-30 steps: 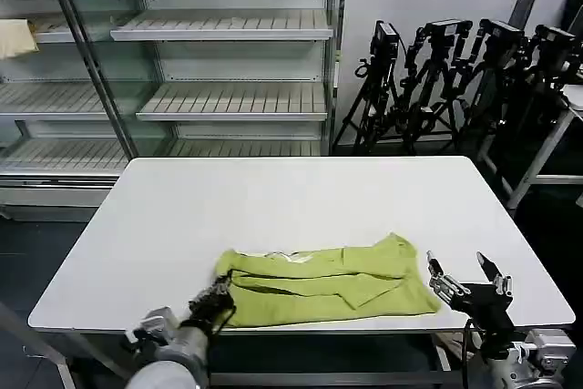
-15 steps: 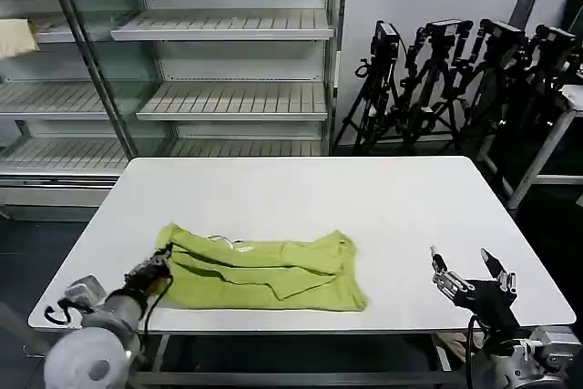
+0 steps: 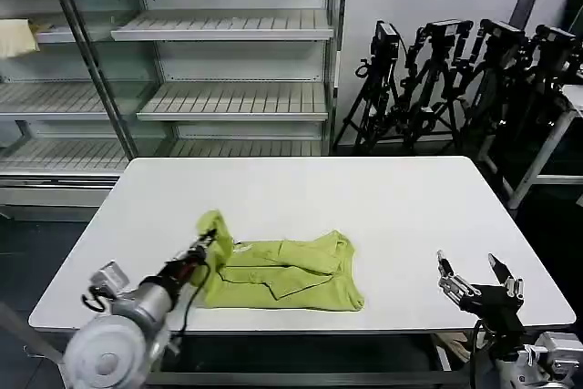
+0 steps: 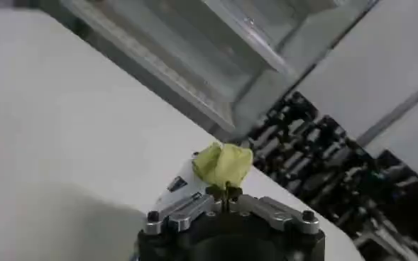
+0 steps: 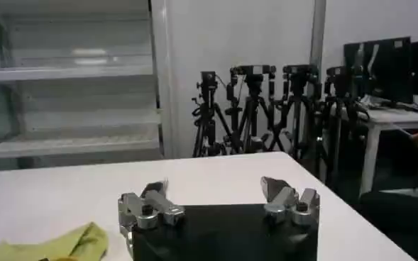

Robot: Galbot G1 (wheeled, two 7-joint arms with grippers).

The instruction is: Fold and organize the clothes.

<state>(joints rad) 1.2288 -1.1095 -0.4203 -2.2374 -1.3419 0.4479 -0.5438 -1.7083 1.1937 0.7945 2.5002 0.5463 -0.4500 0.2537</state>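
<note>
The lime shirt (image 3: 282, 272) lies crumpled and partly folded on the white table (image 3: 301, 198), near the front edge and left of centre. My left gripper (image 3: 211, 243) is shut on the shirt's left end and holds it lifted off the table. In the left wrist view the pinched fabric (image 4: 223, 164) bunches just above my left gripper (image 4: 225, 195). My right gripper (image 3: 472, 272) is open over the table's front right corner, well to the right of the shirt. In the right wrist view my right gripper (image 5: 216, 190) is empty, and a corner of the shirt (image 5: 67, 245) shows.
Empty shelving (image 3: 228, 88) stands behind the table, with a pale cream cloth (image 3: 16, 38) on a left shelf. Black tripods (image 3: 455, 79) crowd the back right. Bare table top stretches behind and to the right of the shirt.
My left gripper has lifted the shirt's left end and carried it rightward over the garment. One second ago the shirt lay farther right; it was dragged left. The right gripper barely moved.
</note>
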